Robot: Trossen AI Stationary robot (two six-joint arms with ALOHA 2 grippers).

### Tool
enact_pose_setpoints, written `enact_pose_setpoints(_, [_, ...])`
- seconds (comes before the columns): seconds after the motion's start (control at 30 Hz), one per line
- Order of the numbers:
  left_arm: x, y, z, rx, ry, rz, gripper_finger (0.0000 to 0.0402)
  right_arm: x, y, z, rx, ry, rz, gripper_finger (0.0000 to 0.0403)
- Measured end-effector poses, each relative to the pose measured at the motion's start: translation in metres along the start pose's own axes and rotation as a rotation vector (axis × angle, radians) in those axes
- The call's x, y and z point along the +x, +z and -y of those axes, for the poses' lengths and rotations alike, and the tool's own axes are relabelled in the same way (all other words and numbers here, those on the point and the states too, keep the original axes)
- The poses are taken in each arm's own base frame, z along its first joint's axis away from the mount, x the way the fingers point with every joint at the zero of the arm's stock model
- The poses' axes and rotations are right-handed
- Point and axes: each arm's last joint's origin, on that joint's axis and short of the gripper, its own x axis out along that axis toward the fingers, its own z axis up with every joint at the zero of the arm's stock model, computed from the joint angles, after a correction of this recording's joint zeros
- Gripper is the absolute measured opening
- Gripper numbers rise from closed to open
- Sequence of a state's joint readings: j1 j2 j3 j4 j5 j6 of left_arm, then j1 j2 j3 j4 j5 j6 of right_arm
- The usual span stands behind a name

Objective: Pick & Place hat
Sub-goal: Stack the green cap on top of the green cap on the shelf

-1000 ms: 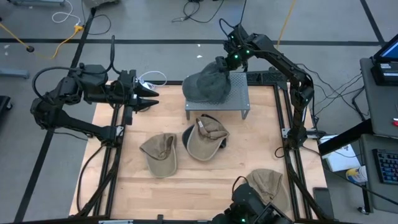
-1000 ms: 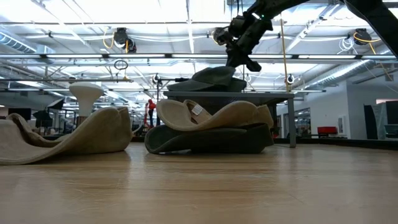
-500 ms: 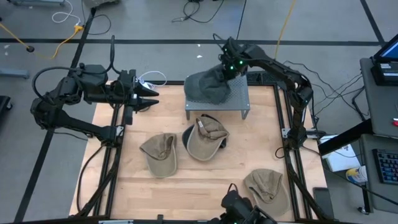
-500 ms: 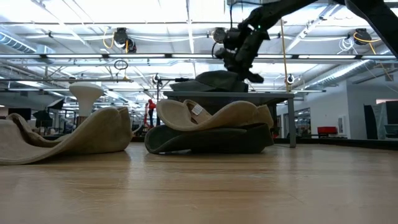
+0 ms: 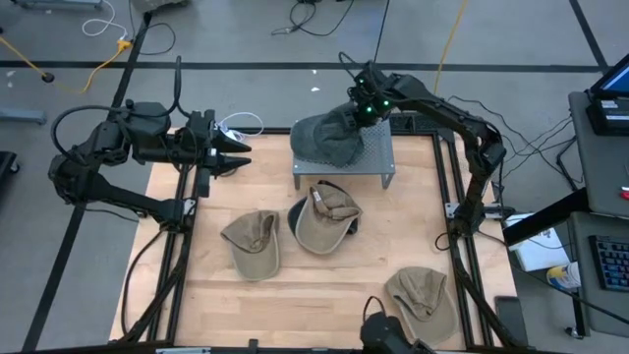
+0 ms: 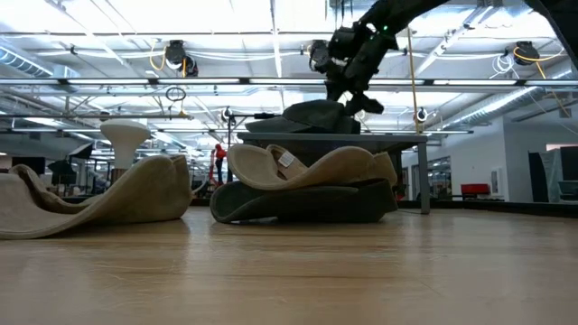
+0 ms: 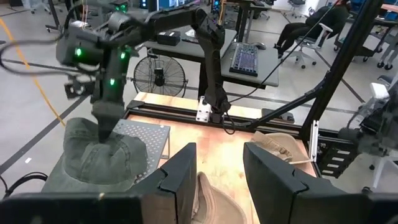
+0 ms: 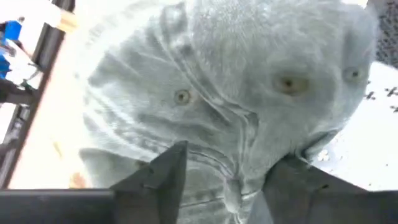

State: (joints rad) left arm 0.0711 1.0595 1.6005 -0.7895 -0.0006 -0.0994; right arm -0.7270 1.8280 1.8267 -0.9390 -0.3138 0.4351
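The right gripper (image 5: 356, 116) hung over the grey denim cap (image 5: 324, 139), which lay crumpled on the small perforated metal stand (image 5: 381, 152) at the far side of the wooden bench (image 5: 324, 280); in the right wrist view its jaws stood spread, the cap's crown seam between the fingertips (image 8: 163, 168), though whether they touched the cloth could not be made out; from the low camera the gripper showed above the cap, the contact point hidden by the folds of fabric. The left gripper (image 5: 239, 155) waited beside the bench's left edge, well apart from the stand, its jaws parted with nothing between them in its own wrist view. A tan cap (image 5: 328, 218) lay on a darker cap (image 5: 298, 213) near the bench's middle, so that only a rim of the lower one showed; another tan cap (image 5: 254, 242) lay just beside them, and a third tan cap (image 5: 421, 295) sat near the front right corner.
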Motion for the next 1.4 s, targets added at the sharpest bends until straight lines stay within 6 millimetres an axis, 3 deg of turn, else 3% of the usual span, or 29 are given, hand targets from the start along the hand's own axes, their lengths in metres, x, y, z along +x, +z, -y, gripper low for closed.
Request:
enact_pose_setpoints(0.2, [0.0,0.0,0.0,0.0,0.0,-0.001,0.0136,-0.028,-0.003,-0.002,0.026,-0.011,0.066,0.0234])
enact_pose_setpoints(0.37, [0.0,0.0,0.0,-0.001,-0.001,-0.001,0.0136,-0.033,-0.004,0.004,0.037,-0.16,0.112,0.0236])
enact_pose_setpoints(0.67, [0.0,0.0,0.0,-0.008,-0.001,-0.001,0.0136,0.009,-0.025,0.031,0.076,-0.284,0.033,0.0205])
enact_pose_setpoints(0.77, [0.0,0.0,0.0,-0.008,-0.001,-0.001,0.0136,0.023,-0.032,0.032,0.047,-0.261,0.024,0.0194])
enact_pose_setpoints(1.1, [0.0,0.0,0.0,0.013,-0.001,-0.001,0.0136,0.032,-0.036,0.012,-0.029,-0.097,0.012,0.0159])
enact_pose_setpoints(1.4, [0.0,0.0,0.0,0.014,-0.002,-0.001,0.0136,0.033,-0.035,0.007,-0.03,-0.042,0.014,0.015])
